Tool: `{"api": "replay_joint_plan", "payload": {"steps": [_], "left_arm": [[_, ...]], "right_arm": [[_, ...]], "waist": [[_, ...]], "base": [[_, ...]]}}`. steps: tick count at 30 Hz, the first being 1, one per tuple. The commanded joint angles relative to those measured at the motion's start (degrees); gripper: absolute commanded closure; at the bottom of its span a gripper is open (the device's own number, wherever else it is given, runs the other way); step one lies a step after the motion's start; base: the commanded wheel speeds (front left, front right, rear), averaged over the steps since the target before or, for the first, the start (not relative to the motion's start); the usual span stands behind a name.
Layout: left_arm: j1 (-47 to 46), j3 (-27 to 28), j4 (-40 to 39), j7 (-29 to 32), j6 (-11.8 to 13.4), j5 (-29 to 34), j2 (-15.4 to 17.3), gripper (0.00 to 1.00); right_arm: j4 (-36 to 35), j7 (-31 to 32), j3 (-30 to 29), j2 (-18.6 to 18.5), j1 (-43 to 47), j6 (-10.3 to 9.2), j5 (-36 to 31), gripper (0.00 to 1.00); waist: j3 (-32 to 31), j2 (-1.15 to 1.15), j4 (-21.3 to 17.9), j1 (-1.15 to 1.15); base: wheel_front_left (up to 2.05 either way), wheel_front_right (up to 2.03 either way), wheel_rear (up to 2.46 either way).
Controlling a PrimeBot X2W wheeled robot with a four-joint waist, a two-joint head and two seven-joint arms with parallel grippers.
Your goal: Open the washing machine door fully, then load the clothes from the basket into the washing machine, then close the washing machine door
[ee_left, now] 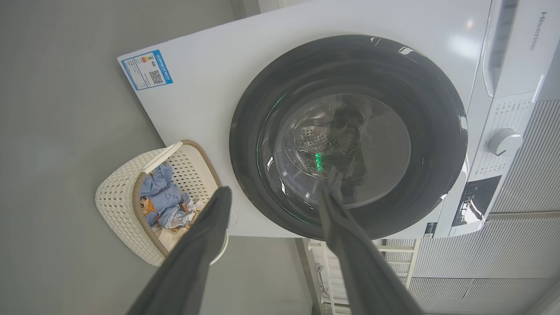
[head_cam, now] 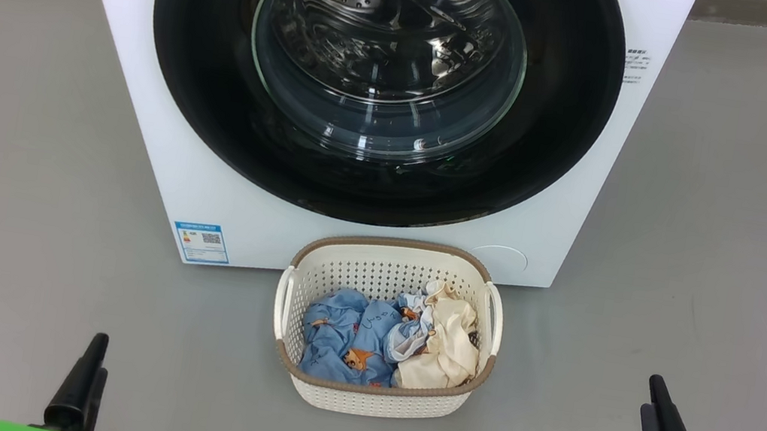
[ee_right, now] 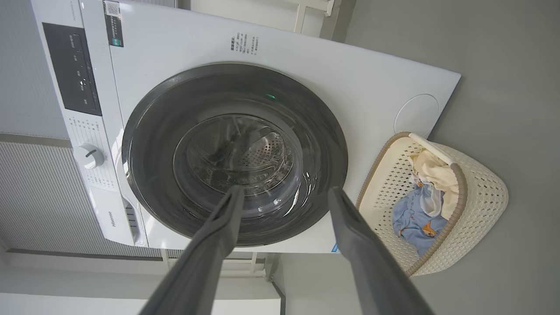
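Observation:
The white washing machine [head_cam: 208, 166] stands ahead, and its round black washing machine door [head_cam: 200, 66] with a glass bowl window lies shut flat against the front. Close in front of it on the floor sits the cream perforated basket [head_cam: 394, 244]. In it lie the clothes [head_cam: 350, 340], light blue with orange prints on the left and cream-yellow on the right. My left gripper [head_cam: 98, 344] hangs low at the left and my right gripper [head_cam: 651, 398] low at the right, both well short of the basket. In the wrist views the left gripper [ee_left: 280, 183] and the right gripper [ee_right: 285, 191] stand open with nothing between their fingers.
Grey floor [head_cam: 14, 191] spreads to both sides of the machine and basket. A blue label sticker [head_cam: 201, 242] marks the machine's lower left corner. The control panel with a round knob [ee_left: 505, 142] runs along the machine's top. A ribbed grey wall [ee_right: 39, 197] stands behind.

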Motion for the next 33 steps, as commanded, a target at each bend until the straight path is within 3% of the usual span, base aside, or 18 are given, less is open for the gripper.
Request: {"api": "replay_joint_plan", "payload": {"steps": [1,33], "left_arm": [[-2.5,0.1,-2.0,-0.7,-0.1,1.2,1.5,0.00],[-3.4,-3.4,-3.6,-6.0,-0.1,24.5,5.9,0.00]], "right_arm": [[-1.8,-0.7,0.7,-0.7,-3.2,0.02,-1.7,0.00],[-2.9,-5.9,5.4,-2.6,-5.8,0.04,-26.7,0.00]], "waist": [[0.0,0.00,0.0,-0.01],[-0.2,0.00,0.1,-0.01]], "base": [[0.00,0.00,0.00],[0.00,0.00,0.00]]}}
